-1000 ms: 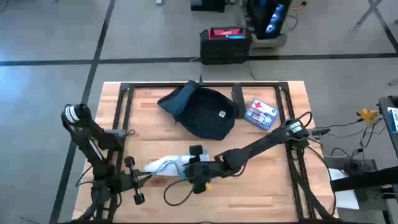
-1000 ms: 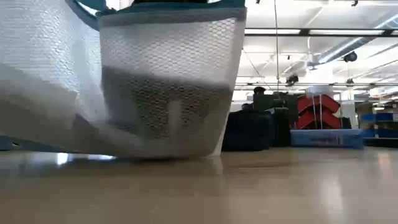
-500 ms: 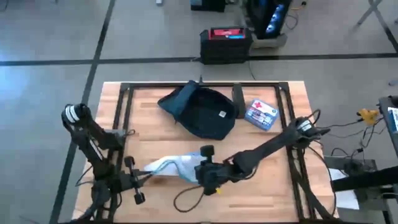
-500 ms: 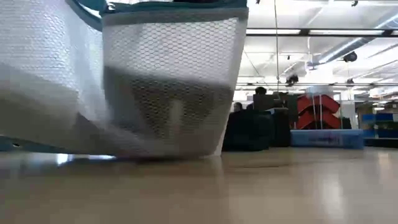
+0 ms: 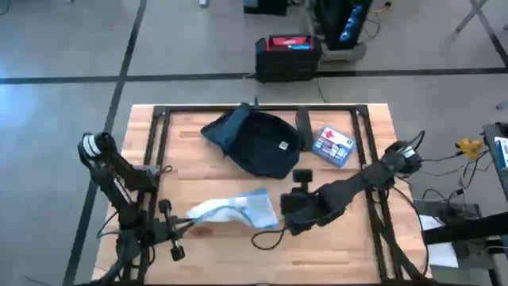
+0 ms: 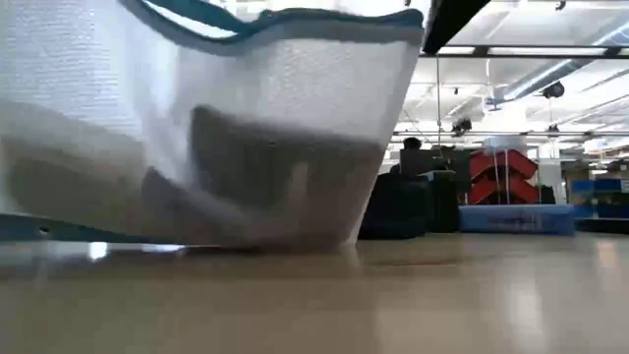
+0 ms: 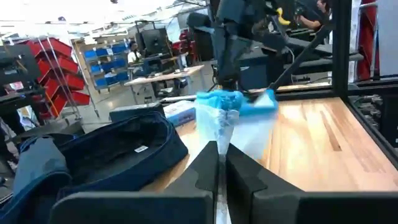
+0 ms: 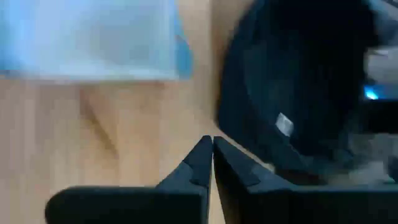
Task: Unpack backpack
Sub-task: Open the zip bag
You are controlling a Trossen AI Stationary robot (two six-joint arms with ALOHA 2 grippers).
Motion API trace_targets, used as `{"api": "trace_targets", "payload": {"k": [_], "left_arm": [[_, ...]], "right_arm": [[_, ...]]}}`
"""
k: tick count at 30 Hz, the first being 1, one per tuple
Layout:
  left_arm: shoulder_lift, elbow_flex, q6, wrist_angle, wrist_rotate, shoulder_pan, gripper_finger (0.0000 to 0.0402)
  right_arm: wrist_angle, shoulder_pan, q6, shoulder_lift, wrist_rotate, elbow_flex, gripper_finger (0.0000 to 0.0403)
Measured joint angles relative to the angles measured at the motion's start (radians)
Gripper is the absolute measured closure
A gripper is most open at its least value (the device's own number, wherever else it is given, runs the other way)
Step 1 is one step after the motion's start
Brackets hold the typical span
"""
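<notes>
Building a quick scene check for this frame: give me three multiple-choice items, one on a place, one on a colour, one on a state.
1. Where does the small blue-white box lie relative to the backpack in the high view?
A. On the side toward the right arm
B. On the side toward the left arm
C. On top of it

2. What colour is the backpack?
A. Red
B. Dark navy
C. Yellow

3. How does the right tool stand?
A. Shut on the backpack
B. Wide open
C. Shut, holding nothing

Answers:
1 A: the box sits on the table just beside the backpack, on the right arm's side.
2 B: the fabric reads dark navy in the high and left wrist views.
3 C: in the right wrist view its fingers meet over bare wood, with the clear pouch lying apart from it.
</notes>
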Motion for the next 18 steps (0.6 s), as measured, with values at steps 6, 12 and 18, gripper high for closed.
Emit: {"api": "trace_targets", "payload": {"k": [6, 12, 18], "left_arm": [[0.000, 0.000, 0.000, -0.004, 0.000, 0.000, 0.0402], [0.000, 0.000, 0.000, -0.005, 0.000, 0.002, 0.0402], [0.000, 0.000, -0.001, -0.004, 0.000, 0.002, 0.0402]], "right_arm": [[0.156, 0.000, 0.012, 0.006, 0.043, 0.000, 0.0403], [0.582, 0.002, -0.191, 0.063, -0.104, -0.013, 0.0372], [0.765, -0.005, -0.262, 0.147, -0.148, -0.015, 0.0273]]}}
